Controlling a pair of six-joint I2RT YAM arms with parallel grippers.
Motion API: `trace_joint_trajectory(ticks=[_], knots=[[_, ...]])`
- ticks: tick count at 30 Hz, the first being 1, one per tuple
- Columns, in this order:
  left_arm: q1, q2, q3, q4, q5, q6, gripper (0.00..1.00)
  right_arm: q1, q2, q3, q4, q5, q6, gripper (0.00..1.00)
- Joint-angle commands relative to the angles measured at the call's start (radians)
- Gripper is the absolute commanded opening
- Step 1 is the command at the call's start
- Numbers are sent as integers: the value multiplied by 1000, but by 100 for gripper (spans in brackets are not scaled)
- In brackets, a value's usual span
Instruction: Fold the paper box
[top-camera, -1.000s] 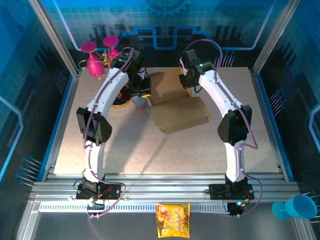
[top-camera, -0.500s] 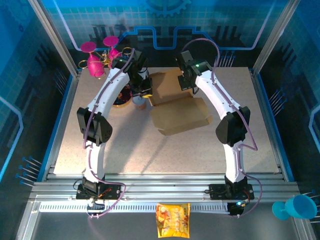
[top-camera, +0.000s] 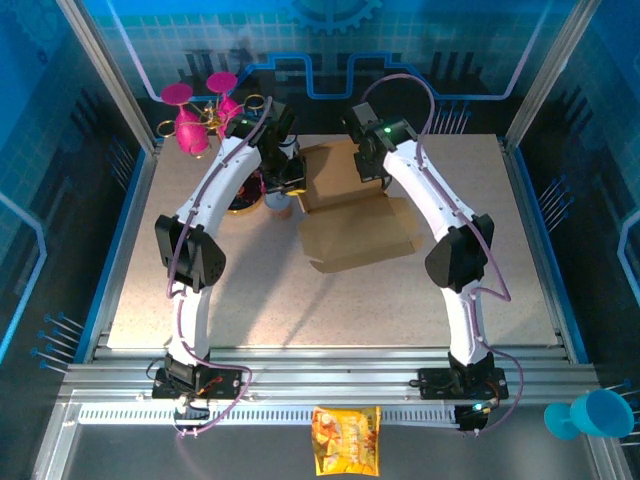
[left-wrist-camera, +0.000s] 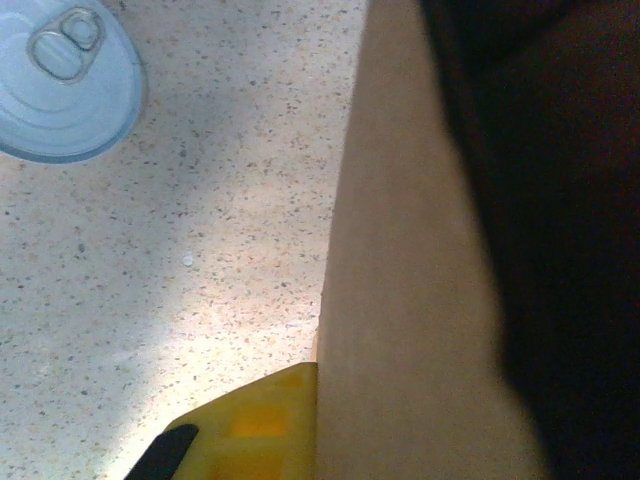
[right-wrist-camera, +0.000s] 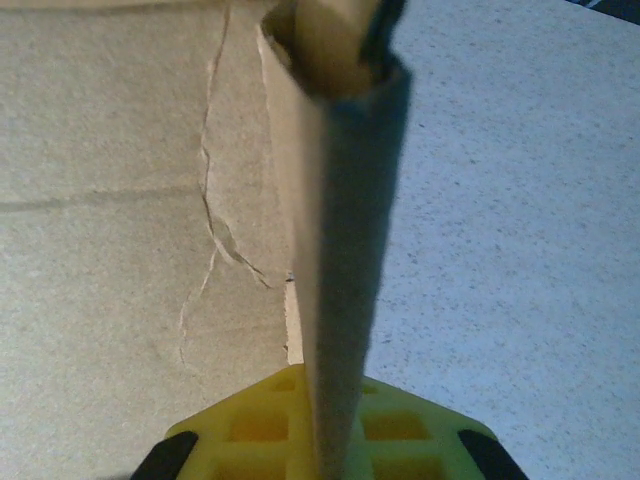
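The plain brown cardboard paper box lay on the far half of the speckled beige table. Its widest panel was flat on the surface, and its rear panel rose between the two white arms.

The left gripper sat at that rear panel's left edge, with its jaws drawn together. In the left wrist view a brown flap of the box ran upright, pressed against the gripper's yellow finger pad, with a dark mass close on the flap's other side. The gripper appeared clamped on that flap. A pale blue ring-pull can stood on the table near the flap but apart from it.

The right gripper was at the rear panel's right edge. Seen from its wrist, the gripper was pinched tight on a thin upright flap, which rose edge-on between the yellow pads. A creased cardboard panel lay to the left of the flap and bare table to the right.

A cluster of pink plastic goblets stood beyond the table's far left corner. A yellow snack packet lay by the near rail, and a blue plastic goblet lay at the lower right.
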Motion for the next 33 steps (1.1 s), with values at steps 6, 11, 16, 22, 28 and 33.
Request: trace_joint_trajectory(ticks=[6, 11, 16, 22, 28, 33], knots=[[25, -3, 10, -81, -91, 2, 0, -49, -45, 78, -36, -66, -61, 0], [25, -5, 3, -63, -133, 2, 2, -37, -46, 68, -77, -31, -46, 0], [20, -32, -57, 13, -131, 0, 1, -27, -87, 1, -48, -31, -45, 0], [17, -74, -129, 104, -43, -10, 34, -19, -126, -56, -8, -46, -40, 0], [17, -142, -210, 187, -3, -24, 49, -19, -125, -59, -6, -46, -36, 0], [33, -245, -330, 331, 32, -54, 61, -19, -120, -53, -12, -44, -38, 0]])
